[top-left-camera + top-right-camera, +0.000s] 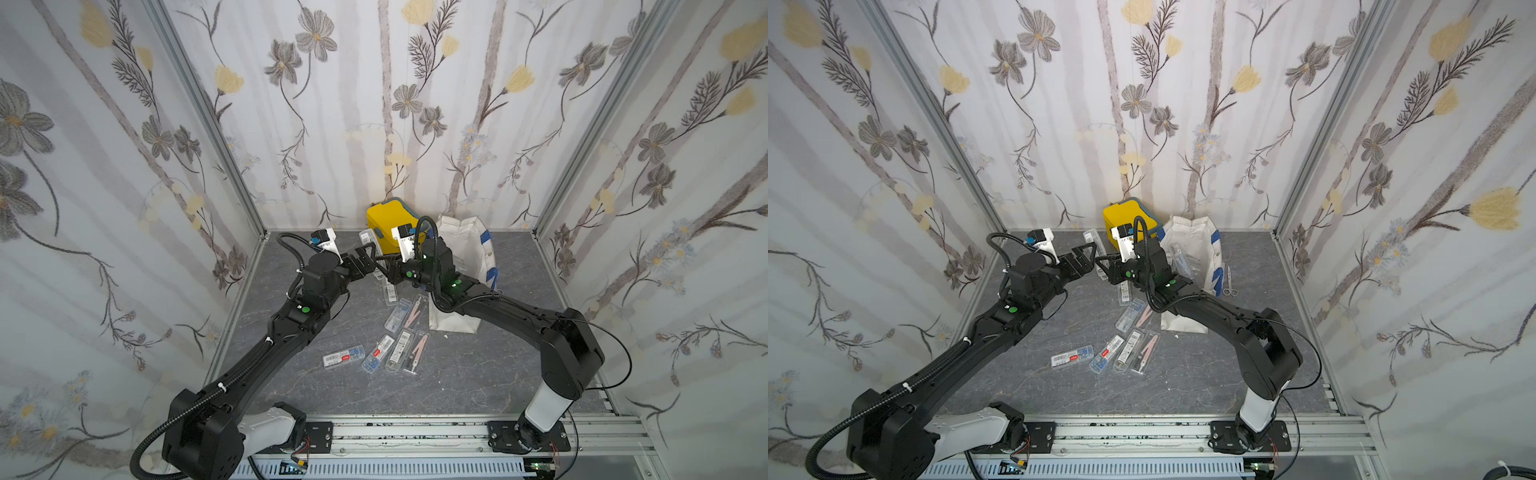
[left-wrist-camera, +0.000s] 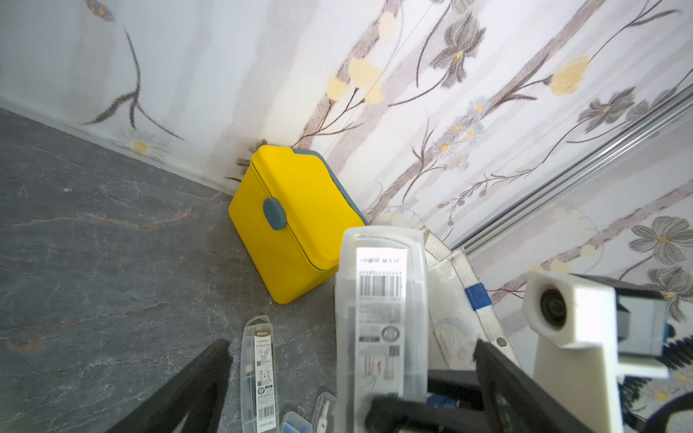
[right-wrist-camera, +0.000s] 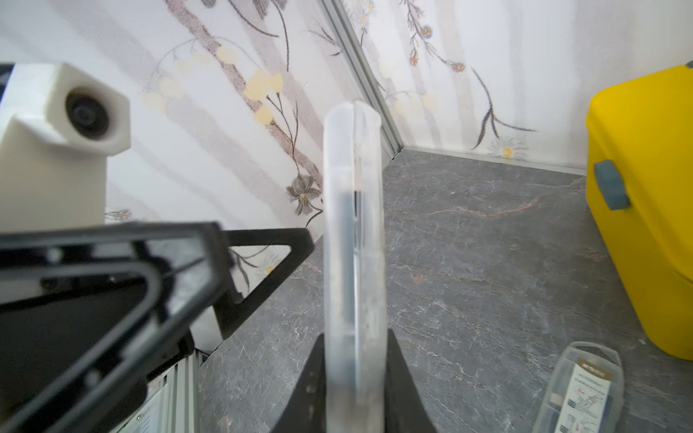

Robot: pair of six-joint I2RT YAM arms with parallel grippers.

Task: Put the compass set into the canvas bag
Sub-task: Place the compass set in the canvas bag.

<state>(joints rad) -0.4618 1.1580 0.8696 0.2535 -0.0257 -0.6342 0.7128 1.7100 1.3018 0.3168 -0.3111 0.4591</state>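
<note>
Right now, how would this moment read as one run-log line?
left gripper: open | right gripper: shut on compass case | canvas bag: held case not yet inside

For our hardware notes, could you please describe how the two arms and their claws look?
The left arm and right arm are black, each with a white segment near its base and green dot markings. Black ribbed cables loop along them. The left claw and right claw have black triangular frame fingers.
</note>
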